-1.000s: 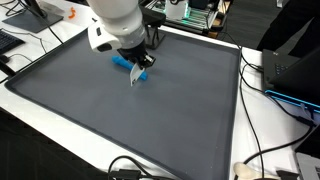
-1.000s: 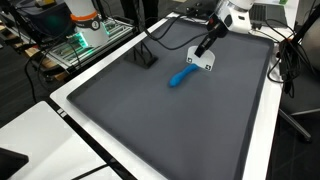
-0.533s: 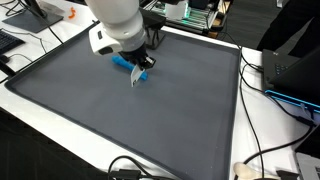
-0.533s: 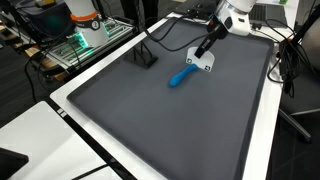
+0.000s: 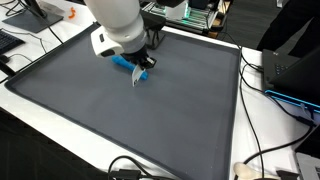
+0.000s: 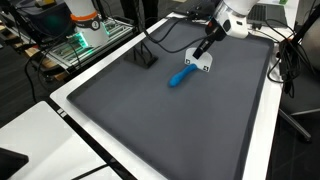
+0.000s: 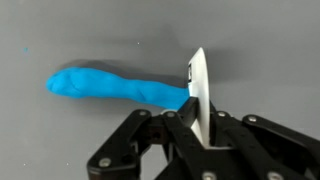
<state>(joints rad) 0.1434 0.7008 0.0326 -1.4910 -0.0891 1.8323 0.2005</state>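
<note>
**Thin white flat blade point(image 7: 198, 85) pinched edge-on in the gripper point(image 7: 196, 125)**
The blade is clamped upright between the nearly closed fingers, so its narrow edge is presented at one end of the blue lumpy roll point(image 7: 110, 87), which lies flat on the dark grey mat point(image 5: 120, 115).

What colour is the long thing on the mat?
The long thing is bright blue, clearest in the wrist view.
</note>
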